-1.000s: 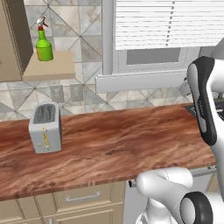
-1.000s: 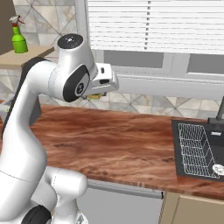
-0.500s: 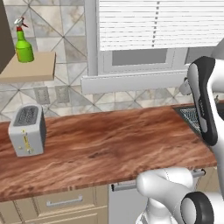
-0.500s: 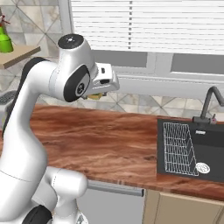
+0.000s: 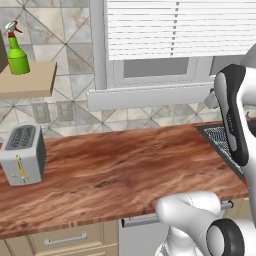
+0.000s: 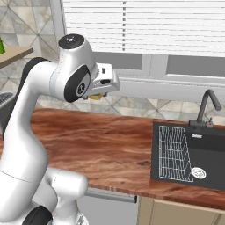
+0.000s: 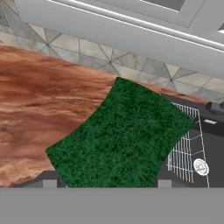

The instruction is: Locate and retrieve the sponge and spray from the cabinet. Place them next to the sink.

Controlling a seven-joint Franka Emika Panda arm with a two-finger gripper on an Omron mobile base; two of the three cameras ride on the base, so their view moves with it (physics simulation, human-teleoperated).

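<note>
The spray [image 5: 17, 49] stands on the shelf [image 5: 27, 82] at the left; a toaster [image 5: 22, 154] sits at the counter's [image 5: 125, 175] left edge. The gripper [image 7: 105, 183] pinches the sponge [image 7: 120, 138] above the counter, left of the sink [image 6: 193, 158].

- toaster [image 5: 22, 160]: silver, upright at left end of the wood-grain surface [image 5: 125, 175], slots up
- two wall outlets [image 5: 52, 111] on the tiled backsplash, just above and right of toaster
- window [image 5: 170, 30] with white slat blinds lowered, pale sill running below
- beige drawer [image 5: 65, 240] with short horizontal handle under the surface's front edge
</note>
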